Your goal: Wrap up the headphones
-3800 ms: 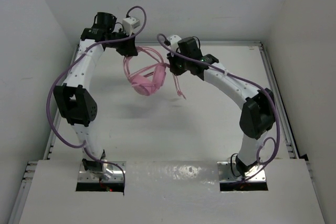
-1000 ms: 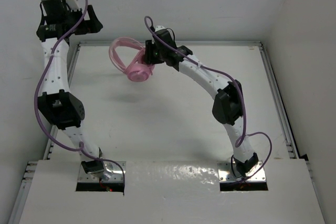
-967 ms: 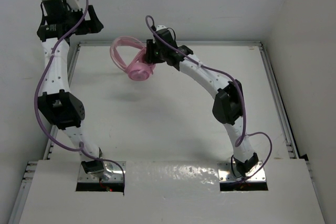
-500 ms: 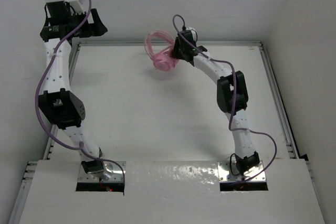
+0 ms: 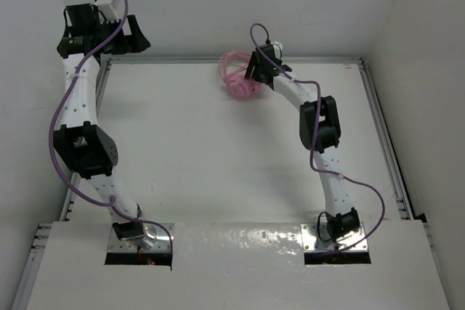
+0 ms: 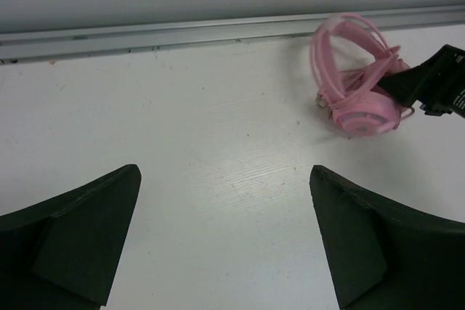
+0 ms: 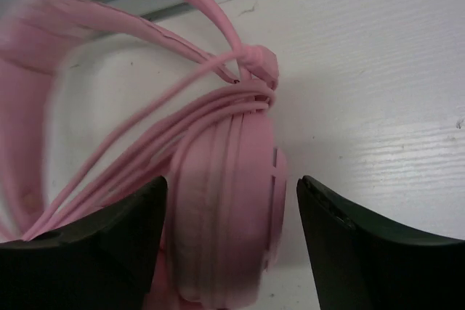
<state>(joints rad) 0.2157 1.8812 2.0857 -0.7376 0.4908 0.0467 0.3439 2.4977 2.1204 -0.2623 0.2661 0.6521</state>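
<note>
Right hand [image 7: 227, 252] brackets one round earcup [image 7: 225, 208] of the headphones [image 5: 237, 82]. A sliver of table [image 7: 378, 70] shows beside its right finger [image 7: 349, 252], so it is not gripping. Since half a second ago the headphones have shifted right, toward the top view's upper middle beside the metal rail [image 5: 182, 58]. Only the wrist view shows the glossy cord [image 7: 145, 143] looped over the cup. Left hand [image 6: 224, 173] gapes wide.

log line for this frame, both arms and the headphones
left gripper: open, empty | right gripper: straddles earcup, not gripping | headphones: cord coiled around them, near far rail
</note>
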